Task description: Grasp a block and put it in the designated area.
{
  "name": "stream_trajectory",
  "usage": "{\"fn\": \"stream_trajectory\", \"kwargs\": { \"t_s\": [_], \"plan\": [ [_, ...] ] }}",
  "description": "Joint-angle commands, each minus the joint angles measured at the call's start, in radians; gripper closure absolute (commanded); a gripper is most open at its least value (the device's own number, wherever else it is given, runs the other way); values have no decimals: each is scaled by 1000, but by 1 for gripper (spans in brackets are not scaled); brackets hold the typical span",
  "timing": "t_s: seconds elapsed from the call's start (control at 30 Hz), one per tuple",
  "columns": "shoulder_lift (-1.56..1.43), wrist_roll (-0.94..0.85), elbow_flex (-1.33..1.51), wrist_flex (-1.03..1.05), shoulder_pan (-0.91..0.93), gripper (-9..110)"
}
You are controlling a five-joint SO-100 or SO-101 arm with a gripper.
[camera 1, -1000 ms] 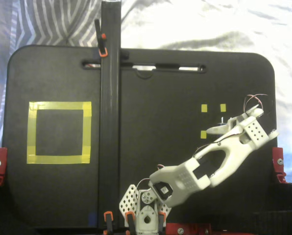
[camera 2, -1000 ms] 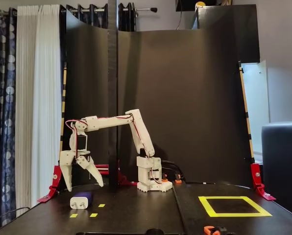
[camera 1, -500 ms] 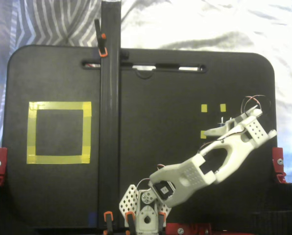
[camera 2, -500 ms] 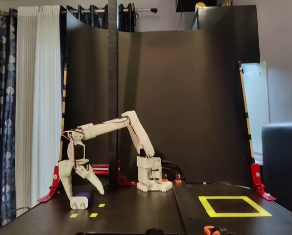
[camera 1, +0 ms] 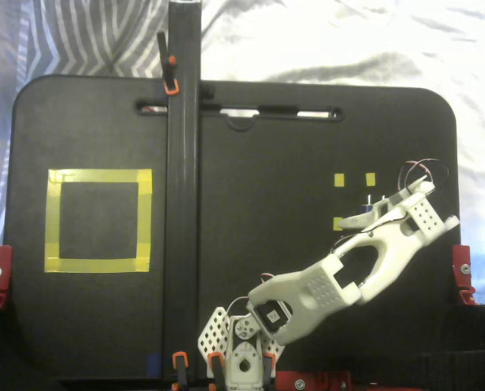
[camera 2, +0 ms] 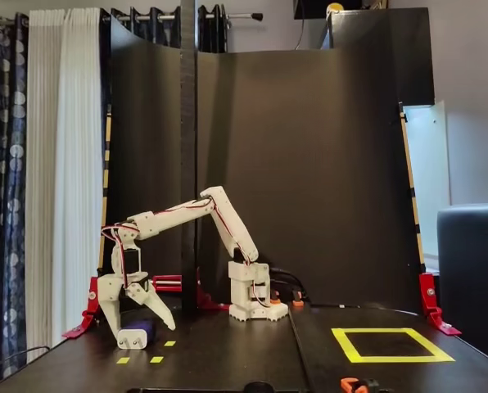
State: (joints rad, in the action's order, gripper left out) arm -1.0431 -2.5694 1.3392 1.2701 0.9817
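The dark-blue block point(camera 2: 137, 335) lies on the black table, with a pale end facing the camera in this fixed view. In the overhead-like fixed view only a small blue bit of the block point(camera 1: 365, 201) shows beside the fingers. My white gripper point(camera 2: 145, 331) is lowered to the table and open, one finger on each side of the block. It also shows in the other fixed view point(camera 1: 363, 210) at the right of the board. The designated area, a yellow-taped square point(camera 1: 98, 220), lies far left there, and at the right in the front view point(camera 2: 391, 345).
Small yellow tape squares point(camera 1: 338, 180) point(camera 2: 155, 359) lie around the block. A flat black bar lies between the arm and the yellow square. Red clamps point(camera 1: 462, 273) hold the board's edges. A black backdrop point(camera 2: 309, 164) stands behind the arm's base point(camera 2: 252, 299).
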Motion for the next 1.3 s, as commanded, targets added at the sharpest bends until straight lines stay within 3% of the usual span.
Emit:
{"fn": "stream_trajectory", "kwargs": {
  "t_s": [0.0,0.3,0.83,1.27],
  "plan": [
    [-3,-8,-32,-2,6,70],
    [-3,-8,-32,0,3,81],
    [-80,-3,-32,9,-11,82],
    [-304,94,-32,230,-100,82]
  ]
}}
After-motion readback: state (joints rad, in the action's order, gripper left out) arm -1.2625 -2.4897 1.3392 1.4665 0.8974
